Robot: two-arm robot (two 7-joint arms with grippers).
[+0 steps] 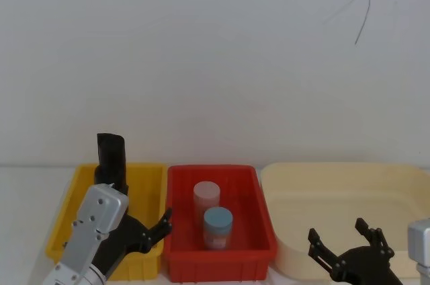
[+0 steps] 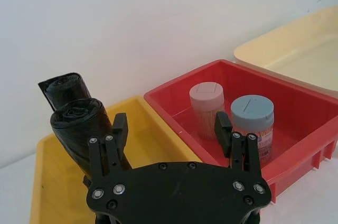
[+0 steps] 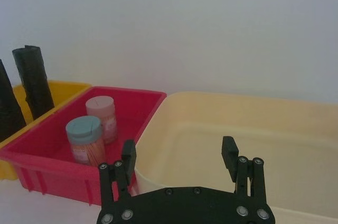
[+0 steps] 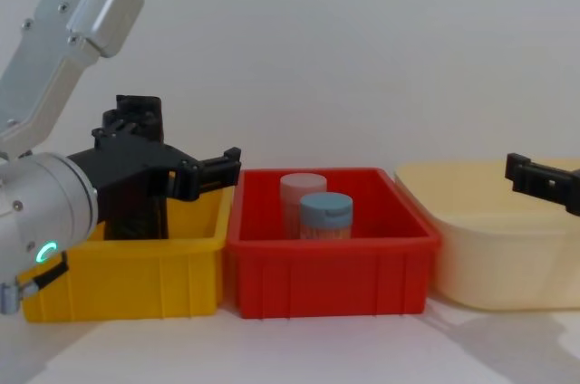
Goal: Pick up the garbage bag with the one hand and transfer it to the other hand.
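Yellow bin (image 4: pixel 127 275): garbage bag (image 2: pixel 75 129). Red bin (image 4: pixel 326 280): 2 jars (image 4: pixel 324 214).

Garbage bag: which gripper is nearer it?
Left. The left gripper is open beside the garbage bag at the yellow bin; the right gripper sits open by the cream tub.

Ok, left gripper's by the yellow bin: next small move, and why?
Probably shift the left gripper sideways until the garbage bag stands between its open fingers; the roll now sits outside the gap, beside one finger. The right gripper hovers open near the cream tub.
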